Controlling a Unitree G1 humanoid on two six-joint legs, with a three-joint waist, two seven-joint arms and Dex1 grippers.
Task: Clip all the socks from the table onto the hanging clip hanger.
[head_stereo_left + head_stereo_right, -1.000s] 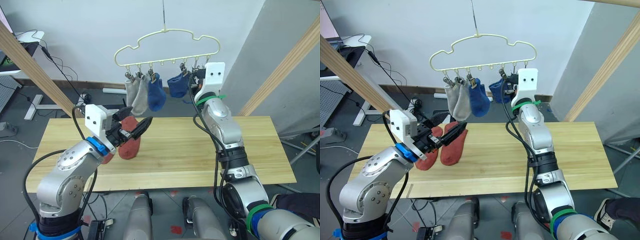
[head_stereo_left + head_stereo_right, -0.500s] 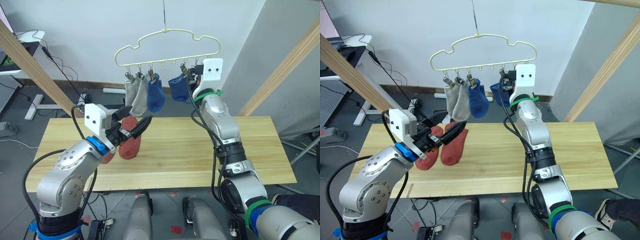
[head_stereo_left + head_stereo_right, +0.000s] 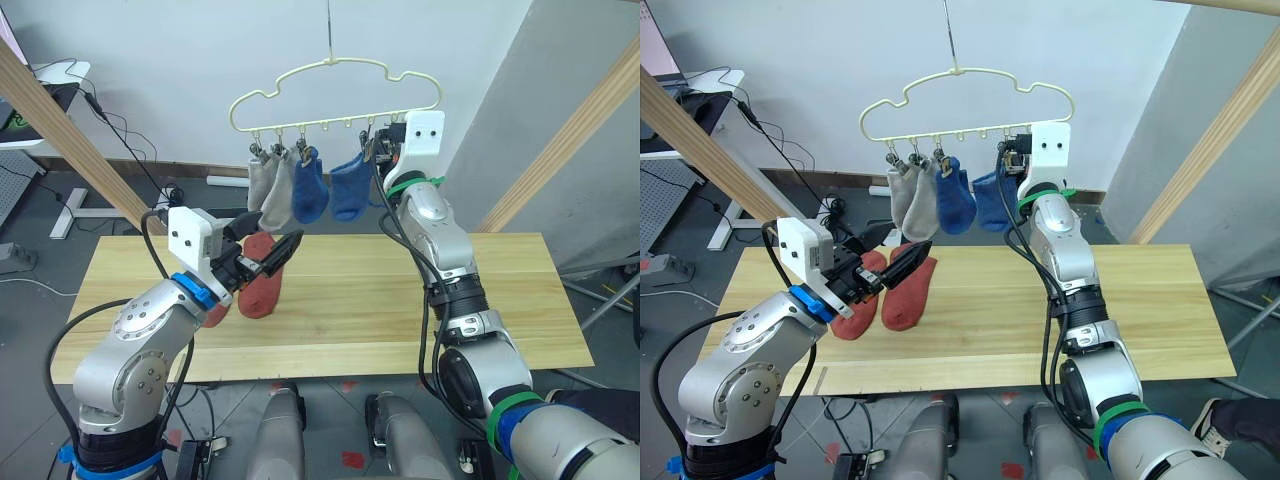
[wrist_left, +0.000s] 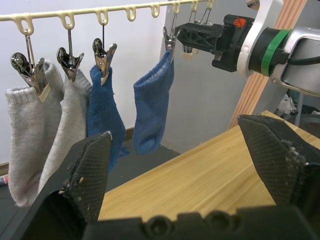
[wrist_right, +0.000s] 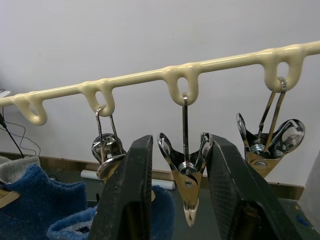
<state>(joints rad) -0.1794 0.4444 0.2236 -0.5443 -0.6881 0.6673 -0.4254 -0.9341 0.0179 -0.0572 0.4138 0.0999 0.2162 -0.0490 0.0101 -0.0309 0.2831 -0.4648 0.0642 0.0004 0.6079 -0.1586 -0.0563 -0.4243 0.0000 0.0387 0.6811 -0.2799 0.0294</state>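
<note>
The pale-yellow clip hanger (image 3: 335, 95) hangs over the table (image 3: 400, 300). Two grey socks (image 3: 272, 190) and two blue socks (image 3: 312, 190) (image 3: 350, 190) dangle from its clips. Two rust-red socks (image 3: 908, 290) (image 3: 855, 310) lie on the table's left part. My left gripper (image 3: 265, 255) hovers open well above them, holding nothing. My right gripper (image 5: 180, 140) is raised to the hanger's rail, open, its fingers (image 5: 127, 190) on either side of an empty metal clip (image 5: 186, 170). The clip holding the nearer blue sock (image 5: 70, 220) is just beside it.
Thick wooden rails slant down at the left (image 3: 70, 130) and right (image 3: 570, 130) of the table. Cables and a desk stand (image 3: 75, 205) are on the floor behind the left end. The table's middle and right are bare wood.
My right gripper has shifted a little left along the hanger. The second blue sock, bunched by that gripper before, now hangs straight from its clip. The left arm has not moved.
</note>
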